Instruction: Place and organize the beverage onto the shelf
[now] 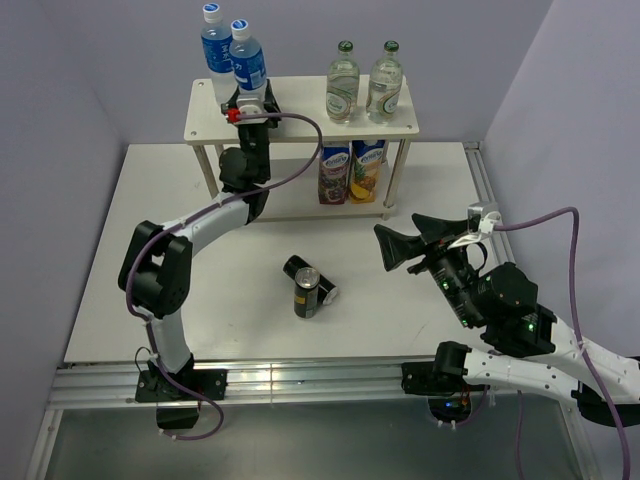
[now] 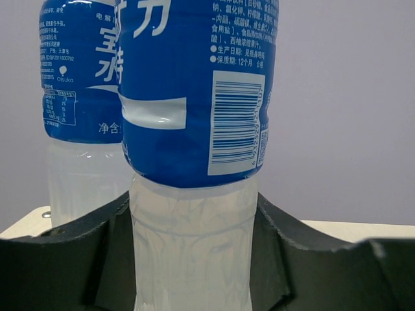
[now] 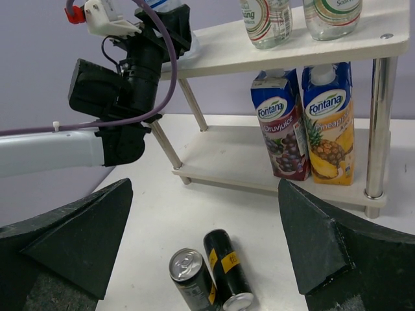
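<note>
From above, we've got the left gripper (image 1: 249,100) up on the shelf's (image 1: 300,125) top board at the front water bottle (image 1: 248,57), with the second water bottle (image 1: 215,40) just behind. The glass bottles (image 1: 343,88) stand to the right. The cans (image 1: 307,295) touch on the table (image 1: 240,325), one upright, one lying. The right gripper (image 1: 393,247) hovers nearby, spread.

Left wrist: the fingers (image 2: 91,259) press both sides of the front water bottle (image 2: 194,97), so it's pinched.

Right wrist: jaws wide apart, cans (image 3: 191,275) low between them

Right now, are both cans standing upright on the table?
No, the near can stands upright, but the far can lies on its side beside it.
</note>
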